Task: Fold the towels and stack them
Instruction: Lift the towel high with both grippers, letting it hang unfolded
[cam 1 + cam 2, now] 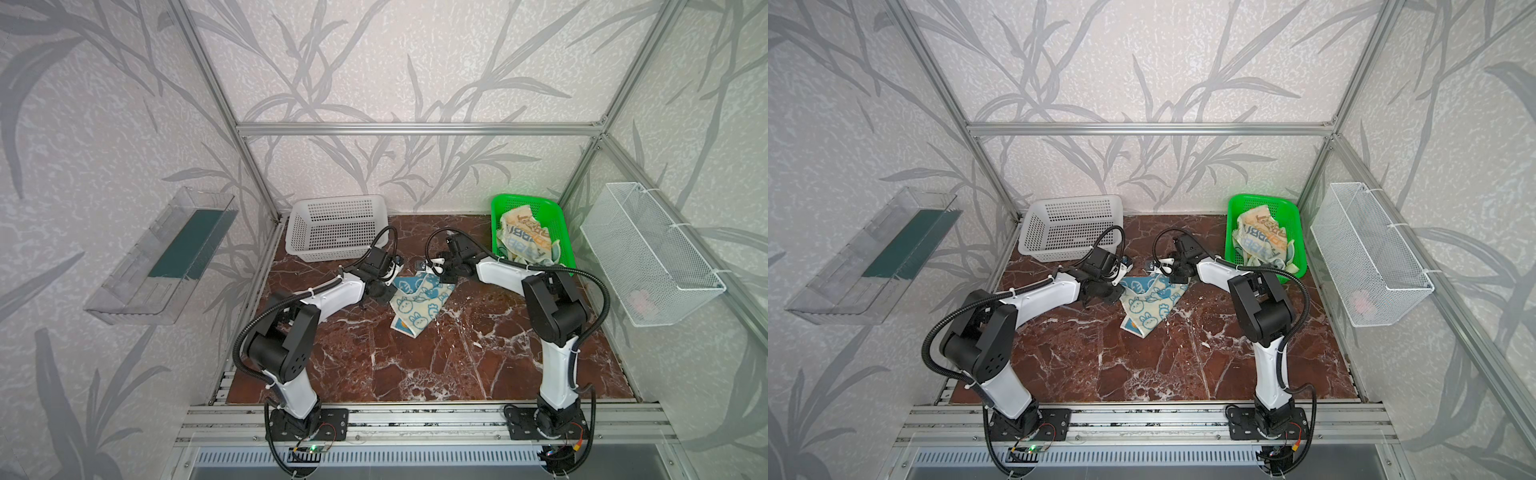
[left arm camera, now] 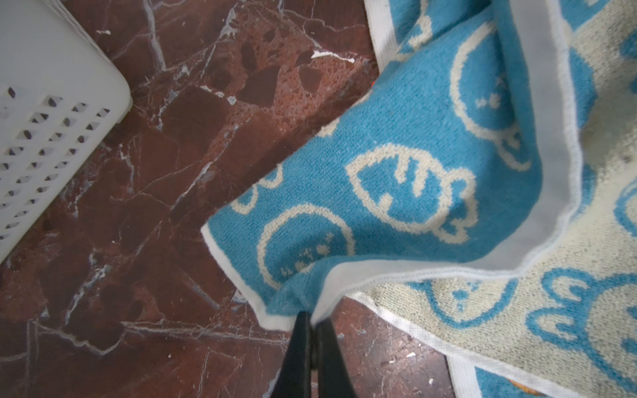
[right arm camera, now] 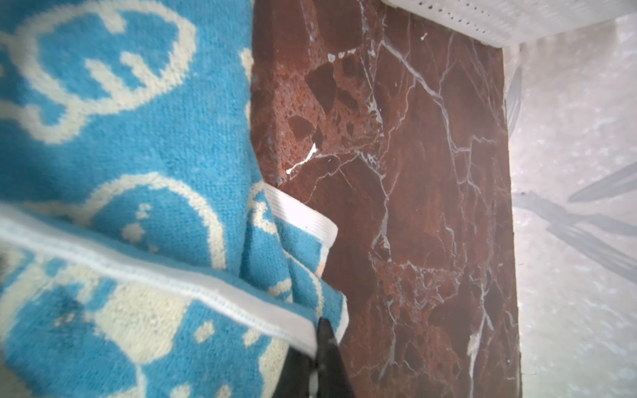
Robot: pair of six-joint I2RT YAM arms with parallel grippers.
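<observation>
A blue towel with cream rabbit faces [image 1: 415,305] [image 1: 1148,302] lies crumpled mid-table, partly folded over so its cream underside shows. My left gripper [image 2: 312,318] [image 1: 388,296] is shut on the towel's left corner, pinching its white hem. My right gripper [image 3: 319,329] [image 1: 446,279] is shut on the opposite corner of the same towel [image 3: 138,193] at its right end. A second towel with striped "RABBIT" lettering [image 1: 524,237] [image 1: 1262,239] sits bunched in the green basket [image 1: 559,216] at the back right, with a pale cloth under it.
A white perforated basket [image 1: 337,226] [image 1: 1073,226] [image 2: 51,113] stands at the back left, close to my left arm. A wire basket [image 1: 648,253] hangs on the right wall and a clear tray [image 1: 162,255] on the left wall. Brown marble tabletop [image 1: 436,365] lies in front.
</observation>
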